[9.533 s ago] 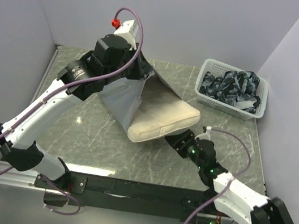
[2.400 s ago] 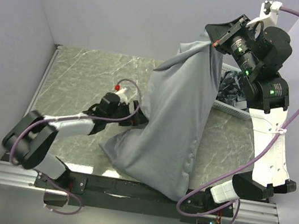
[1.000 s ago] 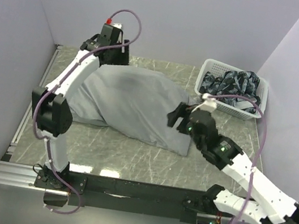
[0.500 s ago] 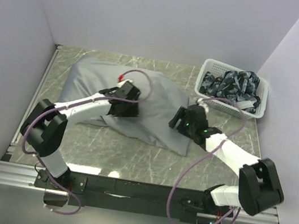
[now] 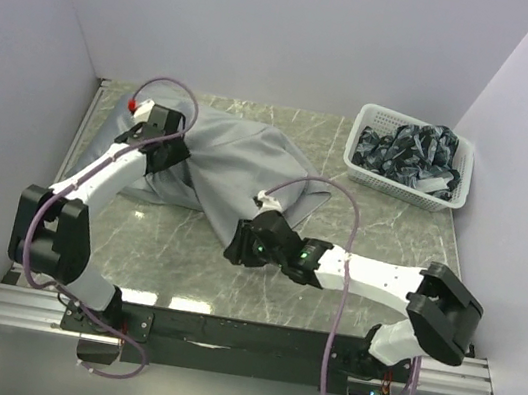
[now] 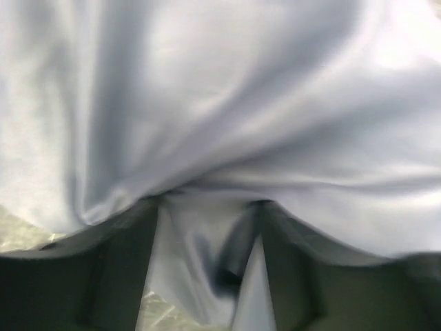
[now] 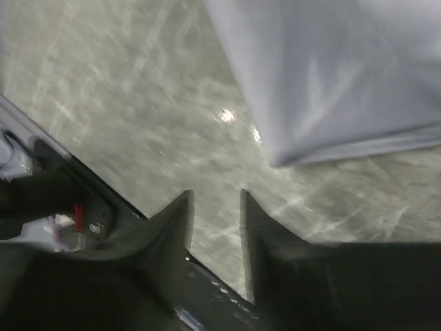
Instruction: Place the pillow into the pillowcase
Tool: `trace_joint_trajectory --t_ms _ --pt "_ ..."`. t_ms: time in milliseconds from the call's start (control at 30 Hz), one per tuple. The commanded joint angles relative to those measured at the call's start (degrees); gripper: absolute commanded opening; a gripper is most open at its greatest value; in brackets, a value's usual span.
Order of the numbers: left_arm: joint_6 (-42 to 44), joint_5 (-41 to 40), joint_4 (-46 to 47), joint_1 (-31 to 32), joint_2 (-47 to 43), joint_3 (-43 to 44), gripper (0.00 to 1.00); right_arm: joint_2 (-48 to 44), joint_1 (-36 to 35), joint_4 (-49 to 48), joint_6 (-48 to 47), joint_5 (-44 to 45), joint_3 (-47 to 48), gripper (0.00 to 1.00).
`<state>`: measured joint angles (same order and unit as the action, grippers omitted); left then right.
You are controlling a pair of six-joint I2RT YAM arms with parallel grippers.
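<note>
top external: grey pillowcase (image 5: 240, 158) lies bulged on marble table (image 5: 389, 239), spanning centre to 10 o'clock; pillow hidden. left gripper (image 5: 155, 151) sits on its 9 o'clock end. left wrist: fingers (image 6: 117, 276) apart, cloth fold bunched between; clamped or not, cannot tell. right gripper (image 5: 238, 247) at the pillowcase's 6 o'clock corner; right wrist: jaws slightly apart, empty, over bare marble. white basket (image 5: 363, 123) of dark cloths at 2 o'clock.

- The pillowcase (image 5: 240, 158) is showing smooth grey cloth with a faint sheen.
- The table (image 5: 185, 245) is gleaming glossy, marbled like stone.
- The far-right basket (image 5: 402, 191) is looking like white plastic lattice.
</note>
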<state>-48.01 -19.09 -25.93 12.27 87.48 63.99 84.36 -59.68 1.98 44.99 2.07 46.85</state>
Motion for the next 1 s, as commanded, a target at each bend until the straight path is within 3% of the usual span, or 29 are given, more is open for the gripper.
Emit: trace_joint_trajectory --t_ms 0,67,133,167,267,400,467,567,700,800,967 --pt "9.4 2.9 0.3 6.0 -4.4 3.7 0.71 -7.3 2.4 3.2 -1.1 6.9 1.1 0.62" --pt "11.8 0.7 -1.4 11.9 -6.5 3.7 0.80 -11.0 5.4 5.6 -1.8 8.5 -0.3 0.68" --pt "12.5 -1.9 -3.9 16.4 -8.1 3.2 0.82 -15.3 10.5 7.2 -2.7 6.7 -2.0 0.66" --pt "12.6 -2.3 -4.3 20.8 -8.6 1.9 0.82 -16.2 18.0 7.0 -3.2 5.0 -2.8 0.64" --pt "11.2 -3.8 -5.7 29.3 -9.4 -1.3 0.78 -17.6 29.7 6.3 -5.6 0.5 -3.7 0.61" --pt "9.1 -7.7 -7.5 39.7 -7.8 -3.6 0.73 -14.6 36.6 5.1 -7.9 -1.9 -2.1 0.59" --pt "8.3 -8.7 -7.8 44.6 -5.1 -3.5 0.68 -13.2 38.3 4.5 -8.2 -3.4 -0.9 0.59" --pt "8.2 -13.5 -8.3 47.9 0.0 -0.4 0.70 -11.0 39.5 3.6 -8.8 -3.7 0.1 0.58" --pt "11.2 -16.4 -6.6 50.0 5.6 4.7 0.72 -8.7 39.6 2.4 -8.5 -4.7 -0.4 0.57" --pt "11.4 -17.5 -10.4 50.8 13.2 8.4 0.72 -7.8 39.7 1.9 -8.6 -5.1 -0.5 0.57" --pt "4.9 -24.8 -15.8 52.9 17.0 7.6 0.70 -5.8 40.3 1.7 -9.4 -6.2 0.8 0.57"
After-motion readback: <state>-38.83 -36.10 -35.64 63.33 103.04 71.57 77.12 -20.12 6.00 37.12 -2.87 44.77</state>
